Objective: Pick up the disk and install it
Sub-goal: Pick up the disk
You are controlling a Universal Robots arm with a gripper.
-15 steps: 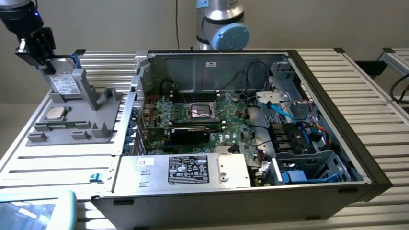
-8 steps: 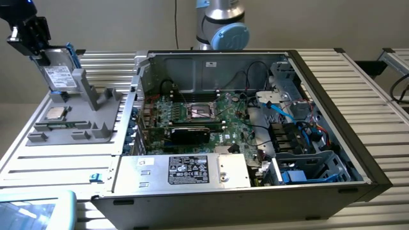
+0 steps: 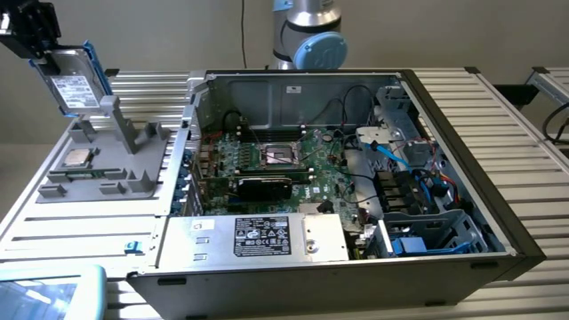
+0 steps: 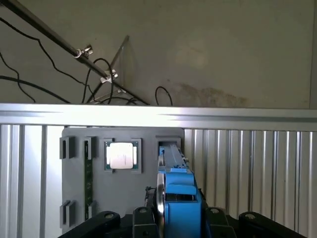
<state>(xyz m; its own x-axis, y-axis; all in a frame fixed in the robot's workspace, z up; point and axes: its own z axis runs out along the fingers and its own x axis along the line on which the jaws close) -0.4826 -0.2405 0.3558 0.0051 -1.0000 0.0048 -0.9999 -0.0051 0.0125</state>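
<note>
Fingers: the fingers (image 4: 142, 218) are closed partway on the disk (image 3: 76, 83), gripping its upper end; they hold nothing else.
Disk: it hangs tilted in the air above the grey fixture (image 3: 106, 167), clear of its slots, near the far corner of the bench (image 3: 498, 113) on the exterior view's left.
Handling: probably stiff, fairly heavy and sensitive to knocks. The smooth metal faces may slip, so the blue frame's edges look the surer hold.
Nearby: a processor chip (image 3: 76, 158) sits in the fixture, and the open computer case (image 3: 356, 167) stands just beside it.
</note>
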